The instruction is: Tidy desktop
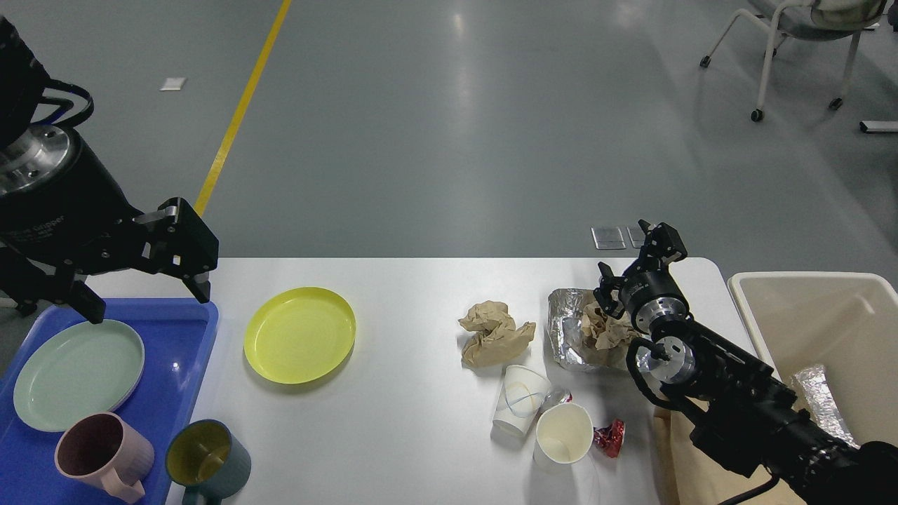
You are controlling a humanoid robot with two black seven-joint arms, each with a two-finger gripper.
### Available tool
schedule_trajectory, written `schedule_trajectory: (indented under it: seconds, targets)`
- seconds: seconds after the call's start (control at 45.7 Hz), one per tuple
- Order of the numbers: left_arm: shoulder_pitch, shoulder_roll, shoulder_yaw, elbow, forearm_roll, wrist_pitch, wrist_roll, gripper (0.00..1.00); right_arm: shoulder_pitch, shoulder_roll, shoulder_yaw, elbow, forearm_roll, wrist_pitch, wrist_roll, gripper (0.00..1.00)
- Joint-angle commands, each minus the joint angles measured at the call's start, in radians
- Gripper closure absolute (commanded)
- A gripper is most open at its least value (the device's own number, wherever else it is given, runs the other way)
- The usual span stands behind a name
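Progress partial: green plate (77,372) and pink mug (102,452) sit in blue tray (189,330); yellow plate (299,335), cups (561,431), paper (494,333), foil (572,330) remain on white counter (414,280), mid-frame. Left hand (140,298) spread above tray; right hand (631,263) spread beside foil.

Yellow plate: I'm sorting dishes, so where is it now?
In the head view, the yellow plate lies on the desktop, left of centre, just right of the blue tray.
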Motion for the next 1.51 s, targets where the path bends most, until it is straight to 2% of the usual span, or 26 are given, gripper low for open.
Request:
schedule_trajectory:
  seconds: [0.0, 0.284, 0.459, 0.787, 1.181, 1.334, 1.487]
  targets:
    - [0.178, 0.031, -0.054, 0.01, 0.05, 0.147, 0.004, 0.04, 0.0, 0.0, -0.001, 0.0, 0.0, 0.0, 0.001, 0.0]
    - [0.458, 0.114, -0.19, 0.016, 0.213, 0.399, 0.002, 0.05, 0.0, 0.0, 0.0, -0.001, 0.0, 0.0, -0.001, 0.0]
    - [0.646, 0.084, -0.242, 0.068, 0.216, 0.528, 0.004, 0.05, 0.0, 0.0, 0.0, 0.0, 0.0, 0.0, 0.001, 0.0]
    - [0.894, 0.037, -0.291, 0.255, 0.216, 0.58, 0.004, 0.05, 0.0, 0.0, 0.0, 0.0, 0.0, 0.0, 0.001, 0.0]
    - [0.922, 0.029, -0.334, 0.268, 0.219, 0.613, 0.004, 0.08, 0.0, 0.0, 0.0, -0.001, 0.0, 0.0, -0.001, 0.0]
    - [0.925, 0.029, -0.334, 0.268, 0.219, 0.643, 0.004, 0.15, 0.0, 0.0, 0.0, -0.001, 0.0, 0.0, -0.001, 0.0]
    - [0.934, 0.029, -0.334, 0.268, 0.222, 0.641, 0.004, 0.42, 0.0, 0.0, 0.0, -0.001, 0.0, 0.0, -0.001, 0.0]
